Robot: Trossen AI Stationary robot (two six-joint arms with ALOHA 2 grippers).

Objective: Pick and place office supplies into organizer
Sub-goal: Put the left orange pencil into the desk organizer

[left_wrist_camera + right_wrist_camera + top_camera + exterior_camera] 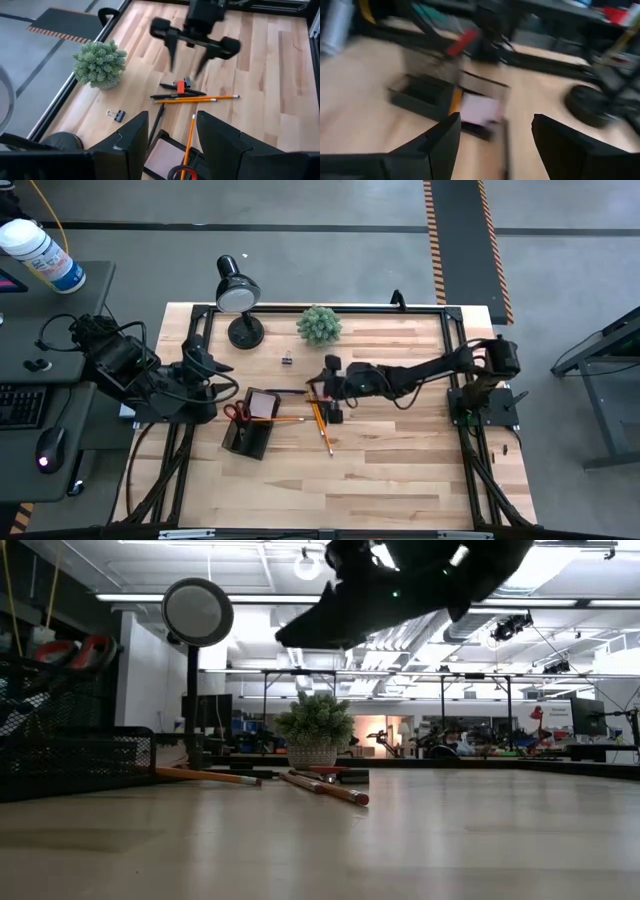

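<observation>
The black mesh organizer (250,430) stands left of the table's middle, holding red-handled scissors (237,412) and a pale pink sticky-note pad (263,402). To its right, yellow-orange pencils (196,99), dark pens (175,93) and an orange-black marker (181,87) lie on the wood. A small black binder clip (119,115) lies nearer the plant. My right gripper (186,60) hangs open above the pens and marker, touching nothing. My left gripper (172,145) waits open at the organizer's left, above table level.
A green spiky plant (319,325) and a black desk lamp (238,298) stand along the far edge. One pencil (189,137) lies with an end at the organizer. Bare wood stretches over the table's near half (380,480).
</observation>
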